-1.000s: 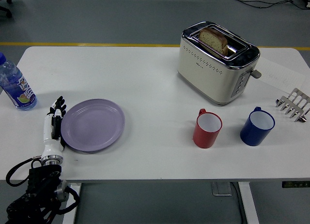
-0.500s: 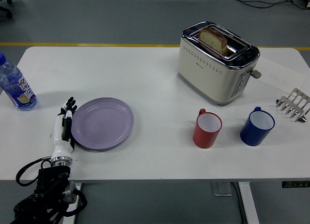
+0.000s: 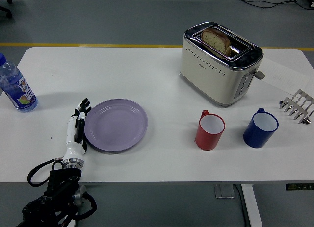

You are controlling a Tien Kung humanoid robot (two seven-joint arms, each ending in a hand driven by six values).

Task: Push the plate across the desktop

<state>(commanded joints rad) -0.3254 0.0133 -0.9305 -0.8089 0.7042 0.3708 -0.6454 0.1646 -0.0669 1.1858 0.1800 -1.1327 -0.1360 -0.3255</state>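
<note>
Water bottle (image 3: 15,88) standing at far left of the white surface (image 3: 147,80). Left hand (image 3: 77,129) turned on its side, fingers straight and together, gripping nothing, its palm pressing against left rim of the purple plate (image 3: 116,125). Plate sitting left of centre on the surface, toward the near edge. Toaster (image 3: 219,63) with a bread slice (image 3: 216,39) sticking out, standing at back right of centre. Red mug (image 3: 210,131) sitting in front of it, blue mug (image 3: 260,128) just right, the two apart. Metal rack (image 3: 297,106) lying at far right edge.
</note>
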